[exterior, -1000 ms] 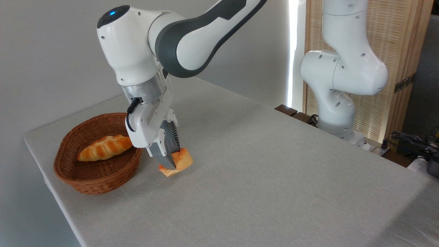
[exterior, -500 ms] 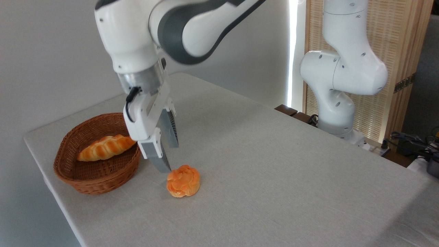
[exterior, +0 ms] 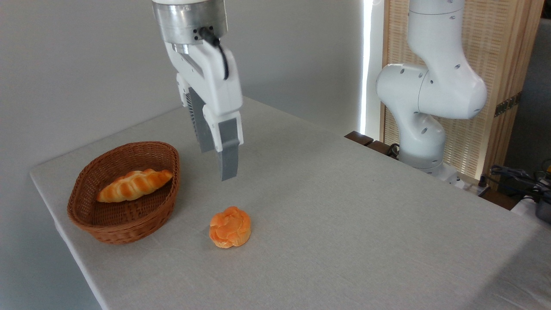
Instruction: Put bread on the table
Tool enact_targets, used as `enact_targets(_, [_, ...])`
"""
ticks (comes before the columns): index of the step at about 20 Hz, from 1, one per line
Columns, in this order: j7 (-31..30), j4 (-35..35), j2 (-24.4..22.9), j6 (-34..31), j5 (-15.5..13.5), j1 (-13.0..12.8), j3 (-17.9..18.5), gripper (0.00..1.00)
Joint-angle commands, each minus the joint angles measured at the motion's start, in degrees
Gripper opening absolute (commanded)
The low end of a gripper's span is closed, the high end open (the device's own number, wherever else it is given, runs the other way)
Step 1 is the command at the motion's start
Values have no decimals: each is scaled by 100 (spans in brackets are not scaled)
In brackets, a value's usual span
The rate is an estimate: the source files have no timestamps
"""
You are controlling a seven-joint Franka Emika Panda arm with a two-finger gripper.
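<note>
Now the bread point(exterior: 230, 227) sits on the table point(exterior: 344, 215) in the lower middle of the frame, just right of the wicker basket point(exterior: 129, 224) that holds a braided loaf point(exterior: 133, 185). Above it, well clear, hangs the tool point(exterior: 217, 163), fingers apart and empty.

White glossy arm point(exterior: 430, 82), rounded joint housings with small dark screw holes. Silver metal wrist flange point(exterior: 189, 19), black cable point(exterior: 217, 45). White gripper point(exterior: 217, 159), grey ribbed fingers point(exterior: 228, 150).
</note>
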Motion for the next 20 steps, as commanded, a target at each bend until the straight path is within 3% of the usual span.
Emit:
enact_targets(1, [-1205, 24, -59, -70, -27, -171, -66, 100])
enact_targets(4, [-1533, -89, -86, -78, -9, -233, -348, 100])
enact_targets(7, [-1471, -545, -375, -8, 394, -374, -348, 100])
enact_targets(9, [-1471, -661, -437, 97, 422, -427, -296, 100])
enact_targets(11, [-1462, -644, -437, 106, 431, -584, -17, 100])
enact_targets(13, [-1454, -600, -446, 97, 413, -1014, 607, 100])
enact_targets(20, [-1147, -450, -402, 45, 422, -1112, 829, 100])
